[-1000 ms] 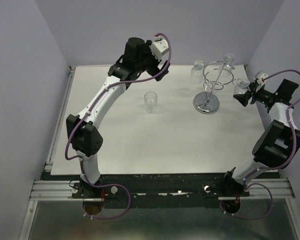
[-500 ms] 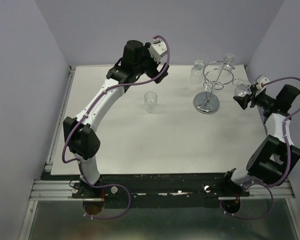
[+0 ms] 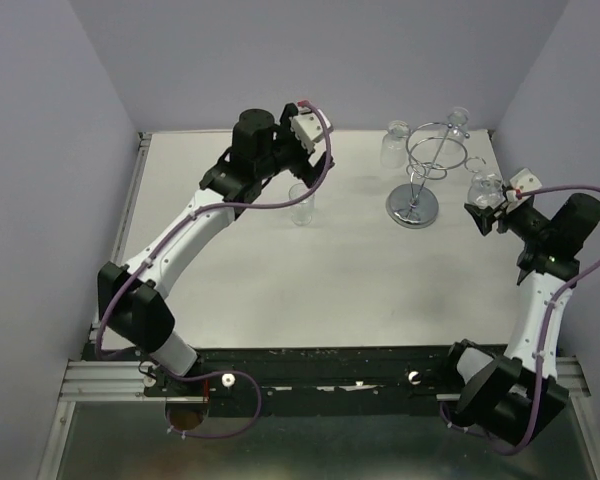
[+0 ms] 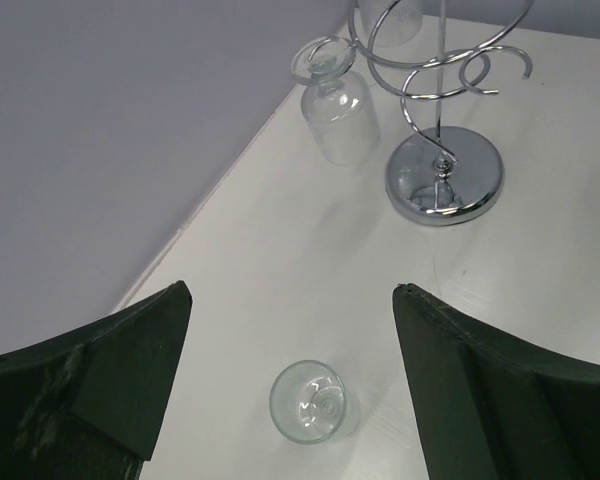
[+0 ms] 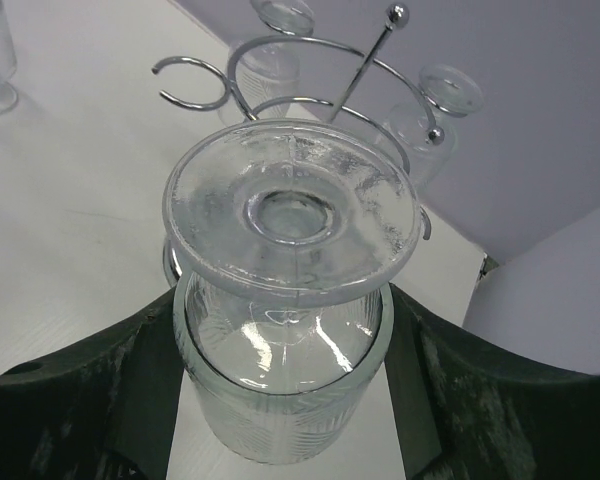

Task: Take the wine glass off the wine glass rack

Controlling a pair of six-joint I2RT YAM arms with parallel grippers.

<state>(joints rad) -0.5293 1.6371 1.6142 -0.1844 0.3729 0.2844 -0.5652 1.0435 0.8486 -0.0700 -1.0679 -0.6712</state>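
Left fingers (image 4: 130, 370), spread wide and empty, hang above a loose glass (image 4: 315, 402) that stands upright on the tabletop (image 3: 280, 290); this arm is moving, probably to take the glass held by the right fingers. Chrome rack (image 3: 413, 208) stands right of centre at the far side, with two hung glasses (image 3: 394, 146) foot-up on its hooks. Right fingers (image 5: 80, 400) are clamped on the bowl of a third glass (image 5: 292, 215), held inverted the way it hangs, just right of the rack's ring. Whether its foot is fully clear of the hook cannot be told; removal appears nearly done.
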